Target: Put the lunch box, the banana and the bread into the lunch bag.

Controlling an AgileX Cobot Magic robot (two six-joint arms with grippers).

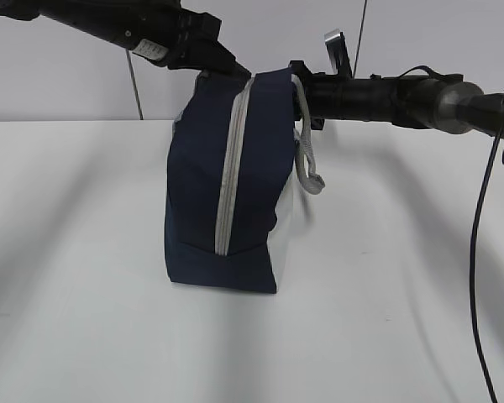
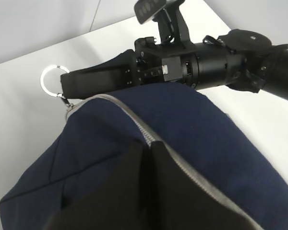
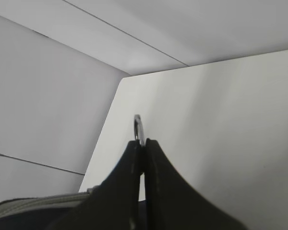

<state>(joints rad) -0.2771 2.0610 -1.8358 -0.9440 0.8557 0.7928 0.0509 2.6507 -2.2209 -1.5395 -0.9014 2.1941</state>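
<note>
The navy lunch bag (image 1: 197, 193) stands upright on the white table (image 1: 386, 277), and its grey zipper (image 1: 229, 168) runs shut down the side that faces me. My left gripper (image 2: 146, 143) is shut on the bag's top fabric beside the zipper (image 2: 129, 117). My right gripper (image 3: 143, 142) is shut on the metal ring pull (image 3: 138, 127) at the zipper's far end. The ring also shows in the left wrist view (image 2: 52, 81), sticking out past the right gripper's fingers (image 2: 98, 80). The lunch box, banana and bread are out of view.
A grey webbing handle (image 1: 308, 164) hangs down the bag's right side. A black cable (image 1: 479, 252) dangles from the right arm at the right edge. White walls stand behind the table.
</note>
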